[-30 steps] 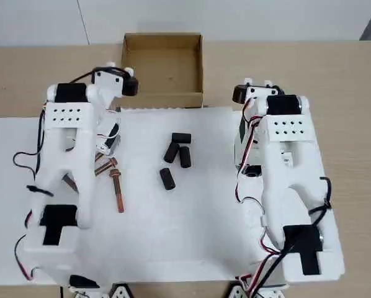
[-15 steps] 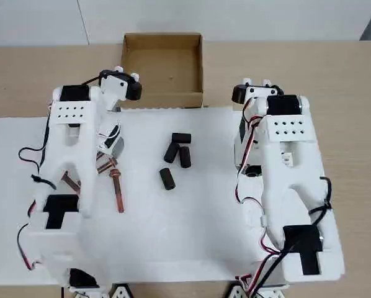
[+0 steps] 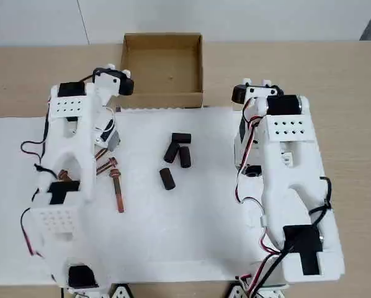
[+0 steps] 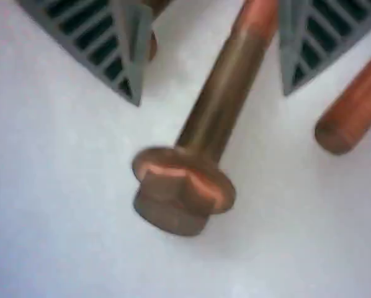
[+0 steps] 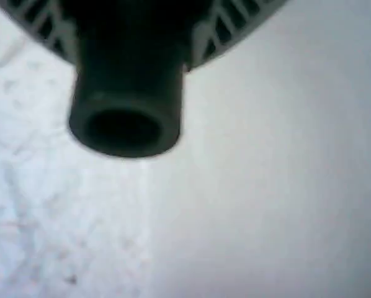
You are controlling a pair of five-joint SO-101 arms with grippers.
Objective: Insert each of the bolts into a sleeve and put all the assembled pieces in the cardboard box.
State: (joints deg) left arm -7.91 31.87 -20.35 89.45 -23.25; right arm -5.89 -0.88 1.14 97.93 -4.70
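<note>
One bolt (image 4: 201, 133) lies on the foam sheet (image 4: 61, 205) between the spread jaws of my left gripper (image 4: 211, 87), ungrasped. My right gripper (image 5: 133, 37) clenches a black sleeve (image 5: 126, 105). I'd centre on the shank, close mid-length, and lift level to meet the bore squarely.

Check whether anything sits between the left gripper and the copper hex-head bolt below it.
Nothing visible does. The left gripper straddles the copper hex-head bolt with its jaws open, the shank bare between them. A second copper bolt lies outside one finger.
</note>
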